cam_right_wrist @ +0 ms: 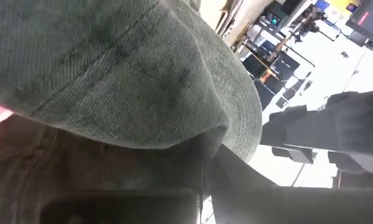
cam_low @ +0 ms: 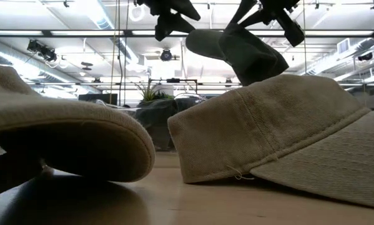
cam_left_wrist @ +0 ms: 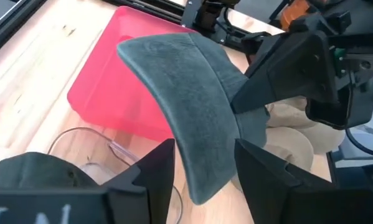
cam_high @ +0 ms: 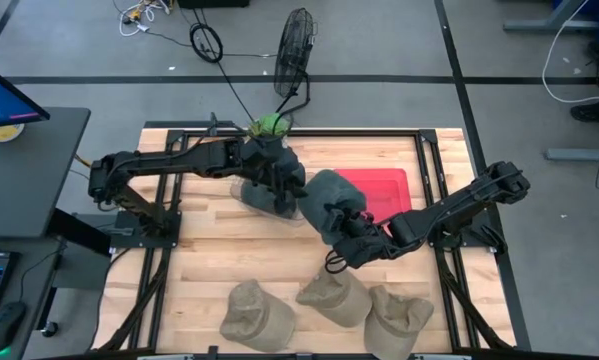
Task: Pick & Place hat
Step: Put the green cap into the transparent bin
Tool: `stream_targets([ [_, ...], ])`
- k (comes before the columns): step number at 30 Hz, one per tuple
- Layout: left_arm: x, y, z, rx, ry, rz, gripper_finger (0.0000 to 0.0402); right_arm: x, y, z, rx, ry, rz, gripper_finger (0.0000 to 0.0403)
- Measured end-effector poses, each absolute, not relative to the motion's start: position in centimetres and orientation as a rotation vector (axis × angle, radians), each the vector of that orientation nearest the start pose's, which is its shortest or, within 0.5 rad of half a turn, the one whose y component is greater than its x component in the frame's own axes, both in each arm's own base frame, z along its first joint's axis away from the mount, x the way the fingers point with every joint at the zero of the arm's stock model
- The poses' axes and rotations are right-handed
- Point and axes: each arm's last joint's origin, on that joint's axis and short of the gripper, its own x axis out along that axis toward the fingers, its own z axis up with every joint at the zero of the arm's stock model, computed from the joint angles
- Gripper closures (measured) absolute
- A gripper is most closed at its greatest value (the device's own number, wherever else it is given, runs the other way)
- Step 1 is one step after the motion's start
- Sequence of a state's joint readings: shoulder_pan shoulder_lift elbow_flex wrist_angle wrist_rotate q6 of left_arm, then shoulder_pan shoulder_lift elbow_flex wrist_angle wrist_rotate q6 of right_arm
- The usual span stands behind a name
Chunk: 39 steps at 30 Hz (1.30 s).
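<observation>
Hat (cam_high: 324,195), grey-green, hangs in the air over the middle of the bench, lifted clear of the wood, and our right gripper (cam_high: 351,232) is clamped on its crown. In the left wrist view we see its curved brim (cam_left_wrist: 186,106) pointing down between our left fingers (cam_left_wrist: 150,171), which stand spread apart on either side of it without touching it. From the low view the hat sits high above the table, pinched from above by the right gripper.

Nearest the front edge of the bench (cam_high: 209,250) lie three tan hats: one (cam_high: 256,312) toward the left, one (cam_high: 335,296) in the middle and one (cam_high: 398,316) toward the right, all resting on the wood and close to each other. In the low view two of them fill the foreground, one (cam_low: 68,140) on the left and one (cam_low: 286,137) on the right.

Beyond the lifted hat, toward the back edge and right of centre, a red tray (cam_high: 384,190) lies flat on the bench; the hat overlaps its left side from above. Our left gripper (cam_high: 291,195) hovers just left of the hat, over a clear plastic container (cam_high: 254,195) holding another dark hat (cam_left_wrist: 40,171).

Past the back edge, on the floor, stands a fan (cam_high: 294,50) with a black cable (cam_high: 207,42) looped beside it.
</observation>
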State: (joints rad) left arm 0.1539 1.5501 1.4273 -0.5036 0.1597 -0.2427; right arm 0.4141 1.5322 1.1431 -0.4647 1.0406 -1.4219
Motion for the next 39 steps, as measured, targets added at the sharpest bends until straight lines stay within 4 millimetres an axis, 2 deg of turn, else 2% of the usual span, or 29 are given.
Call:
stream_targets([
  [5, 34.2, 5.1, 33.9, -0.334, 0.611, 0.076, 0.0225, 29.7, 10.3, 26.8, -1.896, 1.021, -0.023, 0.0397],
  [12, 35.7, 4.6, 31.6, -0.325, 0.691, 0.005, 0.0230, 30.2, 10.0, 27.1, -1.864, 0.996, -0.066, 0.0397],
  [15, 36.4, 4.3, 30.8, -0.320, 0.710, -0.005, 0.0261, 30.2, 9.6, 27.0, -1.857, 1.016, -0.065, 0.0395],
  [21, 36.5, 4.2, 30.7, -0.313, 0.714, -0.015, 0.0382, 30.4, 8.6, 26.8, -1.722, 1.010, -0.076, 0.0373],
  [29, 36.3, 4.5, 30.6, -0.345, 0.724, 0.018, 0.0381, 30.2, 7.6, 26.3, -1.439, 1.014, -0.195, 0.0308],
  [33, 35.6, 4.8, 31.2, -0.350, 0.731, 0.036, 0.0390, 29.5, 7.4, 25.8, -1.316, 1.056, -0.241, 0.0266],
  [39, 32.0, 5.6, 33.5, -0.351, 0.767, 0.174, 0.0381, 28.0, 7.1, 25.1, -1.076, 1.109, -0.366, 0.0226],
])
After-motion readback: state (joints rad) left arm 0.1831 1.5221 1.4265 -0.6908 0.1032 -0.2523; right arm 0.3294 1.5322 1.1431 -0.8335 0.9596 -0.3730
